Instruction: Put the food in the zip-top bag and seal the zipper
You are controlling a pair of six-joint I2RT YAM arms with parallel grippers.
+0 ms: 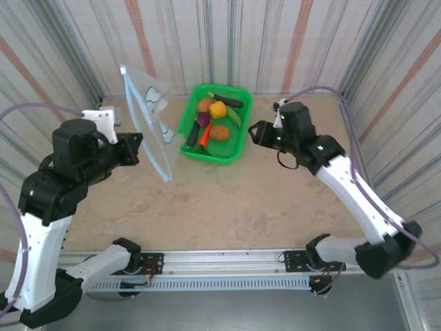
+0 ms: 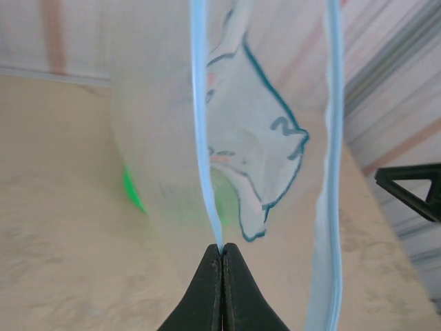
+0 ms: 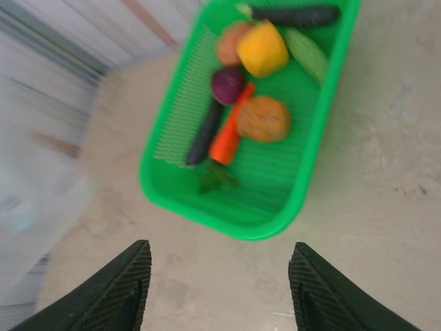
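The zip-top bag (image 1: 153,114) hangs upright over the table's left side, clear with a blue-grey cartoon print (image 2: 265,148). My left gripper (image 2: 222,249) is shut on one strip of the zipper (image 2: 200,124). The other strip (image 2: 334,138) hangs apart from it, so the mouth gapes. The food lies in a green basket (image 1: 210,159): carrot (image 3: 231,134), yellow-orange fruit (image 3: 262,49), potato (image 3: 263,118), purple onion (image 3: 227,84), dark eggplant (image 3: 204,134), cucumber (image 3: 293,15) and green pod (image 3: 306,54). My right gripper (image 3: 220,283) is open and empty above bare table, just short of the basket's near rim (image 3: 234,224).
Striped curtain walls close in the table on the back and both sides. The basket stands at the back centre, between the bag and my right gripper (image 1: 253,131). Bare beige tabletop (image 1: 234,207) spreads in front of it.
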